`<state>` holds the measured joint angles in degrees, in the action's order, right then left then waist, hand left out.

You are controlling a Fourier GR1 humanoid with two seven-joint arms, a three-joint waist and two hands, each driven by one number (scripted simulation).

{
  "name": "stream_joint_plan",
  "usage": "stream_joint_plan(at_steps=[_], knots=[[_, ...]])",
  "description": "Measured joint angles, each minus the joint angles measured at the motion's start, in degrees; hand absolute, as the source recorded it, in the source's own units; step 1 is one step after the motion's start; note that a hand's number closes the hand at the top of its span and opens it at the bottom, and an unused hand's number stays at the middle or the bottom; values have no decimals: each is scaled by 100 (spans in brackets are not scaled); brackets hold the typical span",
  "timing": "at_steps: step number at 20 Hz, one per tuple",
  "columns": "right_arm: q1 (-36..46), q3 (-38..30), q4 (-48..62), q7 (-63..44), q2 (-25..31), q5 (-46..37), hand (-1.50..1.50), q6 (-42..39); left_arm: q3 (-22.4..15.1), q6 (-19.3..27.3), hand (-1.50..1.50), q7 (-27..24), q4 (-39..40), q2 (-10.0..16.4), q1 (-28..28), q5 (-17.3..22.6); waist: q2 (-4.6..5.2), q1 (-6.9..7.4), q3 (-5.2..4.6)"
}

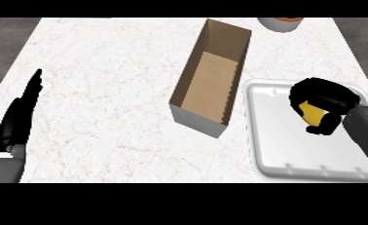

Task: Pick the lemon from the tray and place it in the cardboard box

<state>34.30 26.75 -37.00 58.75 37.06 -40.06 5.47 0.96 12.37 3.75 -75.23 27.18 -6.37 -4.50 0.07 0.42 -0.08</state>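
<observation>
My right hand (327, 100) is over the white tray (284, 136) at the right, its fingers curled round the yellow lemon (312, 111); only a small patch of the lemon shows between them. I cannot tell whether the lemon still touches the tray. The open cardboard box (210, 80) stands left of the tray, long and narrow, with nothing in it. My left hand (22, 112) rests at the left edge with its fingers straight, far from the box.
A round container (281, 23) with something orange in it sits at the counter's far edge, behind the tray. The white marbled counter (101, 73) stretches bare between my left hand and the box.
</observation>
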Motion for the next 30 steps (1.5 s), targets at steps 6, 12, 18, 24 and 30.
stream_joint_plan(at_steps=[6, 12, 18, 24, 30], knots=[[557, -837, 783, -960, 81, 317, 150, 276, 1, -33, 0, 23, -7, -19, -66, -41, 31, 70, 13], [1006, -1548, 780, -868, 260, 783, 150, 344, 114, -133, 0, -37, 62, 10, -38, -26, 9, 18, 11], [1010, -1834, -108, -769, 215, 1144, 150, -44, 142, -67, 0, 15, -55, -92, 100, -145, -25, -49, 6], [1162, -1809, -991, -1419, -157, 1436, 150, -957, 279, -163, 0, -47, -35, -65, 154, -134, -38, -64, 2], [1459, -1878, -1792, -2713, -680, 1790, 150, -1696, 298, -191, 0, 28, -102, -102, 93, -220, -34, -56, 3]])
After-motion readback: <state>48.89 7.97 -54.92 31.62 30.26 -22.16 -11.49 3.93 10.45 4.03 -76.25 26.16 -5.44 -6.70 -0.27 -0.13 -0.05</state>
